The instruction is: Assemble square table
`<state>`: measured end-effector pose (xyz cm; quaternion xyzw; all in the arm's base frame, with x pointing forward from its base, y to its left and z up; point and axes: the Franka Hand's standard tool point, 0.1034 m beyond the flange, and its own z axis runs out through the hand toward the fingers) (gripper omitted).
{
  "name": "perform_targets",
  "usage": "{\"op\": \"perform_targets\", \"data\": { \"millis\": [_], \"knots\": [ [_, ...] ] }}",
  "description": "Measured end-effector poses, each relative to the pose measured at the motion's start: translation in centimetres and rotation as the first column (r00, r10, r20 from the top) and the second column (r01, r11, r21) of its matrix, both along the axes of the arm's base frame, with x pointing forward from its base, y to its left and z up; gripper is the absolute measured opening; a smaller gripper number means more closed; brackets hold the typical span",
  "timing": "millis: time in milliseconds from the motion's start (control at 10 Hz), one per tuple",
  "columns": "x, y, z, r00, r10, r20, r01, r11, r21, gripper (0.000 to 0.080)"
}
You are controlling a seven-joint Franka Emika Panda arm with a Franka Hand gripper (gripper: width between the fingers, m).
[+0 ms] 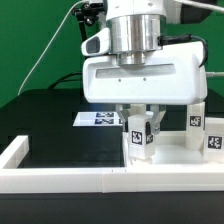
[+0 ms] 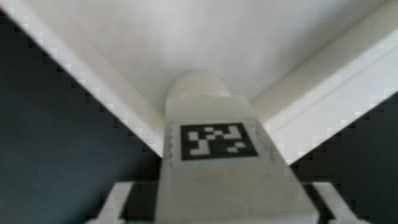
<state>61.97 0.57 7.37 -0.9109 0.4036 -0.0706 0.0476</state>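
Square table top [image 1: 175, 150] lies on the black worktop [image 1: 50, 125] at the exterior view's right, behind the long low white wall [image 1: 60, 178]. Two tagged legs [image 1: 197, 123] appear to stand upright on it already, though their seating cannot be confirmed. Marker board [image 1: 98, 120] lies flat behind, well apart from the work.

Gripper [image 1: 138, 128] hangs over the top's near corner, its fingers [image 1: 128, 128] closed narrow on a tagged leg [image 1: 139, 138], held roughly upright. Wrist view shows that leg [image 2: 214, 130] pointing into a corner where the raised rim [image 2: 107, 70] meets.

Judgement: the step in hand is seating this leg at the corner. To do it well, keep the leg's axis square to the top, centre its tip on the mount before pressing down, then turn without letting it slip. The mount itself is hidden, so alignment cannot be verified
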Motion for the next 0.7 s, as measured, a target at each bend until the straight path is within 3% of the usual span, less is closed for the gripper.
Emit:
{"op": "perform_targets", "data": {
  "millis": [400,600,700],
  "knots": [
    [-0.03,-0.02,0.0,0.996,-0.085,-0.003,0.086,0.996,0.009,0.029],
    [0.02,0.22,0.08,0.999,0.036,0.003,-0.036,0.999,-0.01,0.0529],
    [0.02,0.31,0.07,0.99,0.14,0.005,-0.14,0.99,-0.028,0.0612]
  ]
}}
